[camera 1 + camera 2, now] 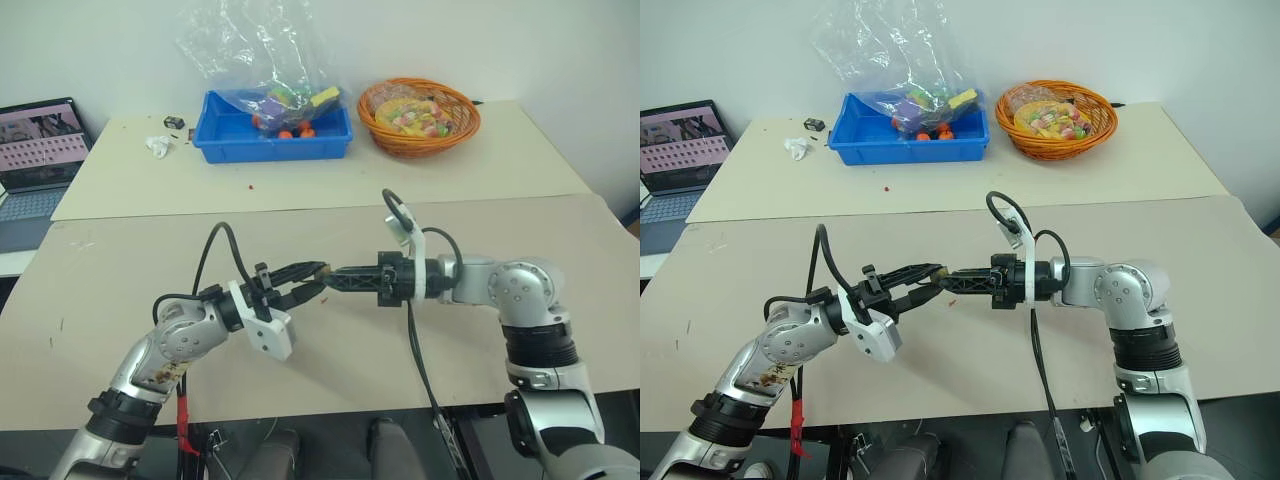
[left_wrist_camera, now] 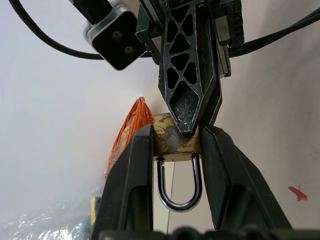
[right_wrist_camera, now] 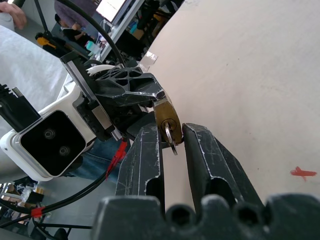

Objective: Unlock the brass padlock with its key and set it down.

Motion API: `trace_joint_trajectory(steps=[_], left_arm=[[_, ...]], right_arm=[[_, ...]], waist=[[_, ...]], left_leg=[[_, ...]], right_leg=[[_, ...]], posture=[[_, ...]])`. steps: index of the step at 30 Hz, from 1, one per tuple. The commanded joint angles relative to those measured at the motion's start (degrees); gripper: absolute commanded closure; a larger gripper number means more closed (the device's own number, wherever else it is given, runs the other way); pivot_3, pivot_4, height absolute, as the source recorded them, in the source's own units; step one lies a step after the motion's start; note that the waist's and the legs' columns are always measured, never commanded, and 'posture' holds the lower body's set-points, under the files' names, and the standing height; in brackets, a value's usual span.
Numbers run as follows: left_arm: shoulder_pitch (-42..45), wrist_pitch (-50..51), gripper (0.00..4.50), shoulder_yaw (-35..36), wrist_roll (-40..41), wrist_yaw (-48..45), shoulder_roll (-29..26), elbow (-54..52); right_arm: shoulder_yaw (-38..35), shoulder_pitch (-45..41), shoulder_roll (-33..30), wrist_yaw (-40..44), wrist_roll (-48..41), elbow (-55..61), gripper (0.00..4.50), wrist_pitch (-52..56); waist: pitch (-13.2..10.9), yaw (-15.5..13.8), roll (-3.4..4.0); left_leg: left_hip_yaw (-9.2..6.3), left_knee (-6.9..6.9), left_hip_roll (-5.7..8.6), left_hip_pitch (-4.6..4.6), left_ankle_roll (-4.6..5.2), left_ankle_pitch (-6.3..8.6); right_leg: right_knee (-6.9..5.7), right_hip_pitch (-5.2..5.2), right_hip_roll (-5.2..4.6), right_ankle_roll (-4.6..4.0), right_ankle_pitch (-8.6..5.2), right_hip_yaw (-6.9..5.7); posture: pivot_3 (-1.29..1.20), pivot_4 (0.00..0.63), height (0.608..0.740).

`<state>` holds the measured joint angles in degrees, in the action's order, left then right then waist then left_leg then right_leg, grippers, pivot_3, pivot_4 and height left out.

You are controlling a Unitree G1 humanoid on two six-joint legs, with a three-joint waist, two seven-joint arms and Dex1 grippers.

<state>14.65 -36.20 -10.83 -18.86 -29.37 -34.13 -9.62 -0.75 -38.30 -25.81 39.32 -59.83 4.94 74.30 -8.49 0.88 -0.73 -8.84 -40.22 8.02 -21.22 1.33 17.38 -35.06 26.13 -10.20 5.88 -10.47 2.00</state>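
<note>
My left gripper point(image 1: 318, 274) is shut on the brass padlock point(image 2: 175, 142), holding its body above the table with the silvery shackle point(image 2: 178, 192) pointing back toward the wrist. The shackle looks popped open. From the opposite side, my right gripper point(image 3: 171, 127) meets the padlock point(image 3: 166, 117) tip to tip. The key point(image 3: 170, 139) sticks out of the keyhole and lies between the right fingers point(image 3: 147, 150). They stand narrowly apart, with a small gap beside the key. Both grippers hover over the near table's middle.
On the far table stand a blue bin point(image 1: 272, 140) with a plastic bag of toys and an orange basket point(image 1: 418, 115). A laptop point(image 1: 40, 160) sits at the far left. A small red mark point(image 1: 952, 301) lies on the tabletop under the grippers.
</note>
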Motion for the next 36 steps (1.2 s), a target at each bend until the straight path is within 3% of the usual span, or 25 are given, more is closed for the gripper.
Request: trace_joint_trajectory(steps=[1,15,22,36], left_arm=[[-0.24,-0.31,3.67,0.20,-0.13,0.43,-0.14,-2.17],[-0.55,-0.13,3.67,0.30,-0.20,0.41,-0.25,-2.69],[-0.60,-0.11,3.67,0.33,-0.18,0.33,-0.35,-2.80],[-0.58,0.62,3.67,0.37,-0.46,0.42,-0.17,-2.72]], right_arm=[[-1.67,-1.68,0.55,0.66,-1.65,2.11,2.29,-0.12],[-2.30,-1.28,1.29,0.18,-1.85,1.18,2.29,0.92],[-2.46,-1.13,1.52,0.08,-1.68,1.43,4.30,1.44],[-2.15,-0.89,1.45,-0.08,-1.61,2.22,4.30,1.55]], waist=[[0.00,-0.01,0.00],[0.00,-0.02,0.00],[0.00,-0.02,0.00],[0.00,-0.01,0.00]], left_leg=[[0.00,0.00,0.00,0.00,0.00,0.00],[-0.01,0.00,0.00,0.00,0.00,0.00],[-0.01,0.00,0.00,0.00,0.00,0.00],[0.00,0.00,0.00,0.00,0.00,0.00]], right_leg=[[0.00,0.00,0.01,0.00,0.00,0.00],[0.00,0.00,0.01,0.00,0.00,0.00],[0.00,0.00,0.00,0.00,0.00,-0.01],[0.00,0.00,0.00,0.00,0.00,0.00]], posture=[[0.00,0.150,0.740],[0.00,0.150,0.740],[0.00,0.150,0.740],[0.00,0.150,0.740]])
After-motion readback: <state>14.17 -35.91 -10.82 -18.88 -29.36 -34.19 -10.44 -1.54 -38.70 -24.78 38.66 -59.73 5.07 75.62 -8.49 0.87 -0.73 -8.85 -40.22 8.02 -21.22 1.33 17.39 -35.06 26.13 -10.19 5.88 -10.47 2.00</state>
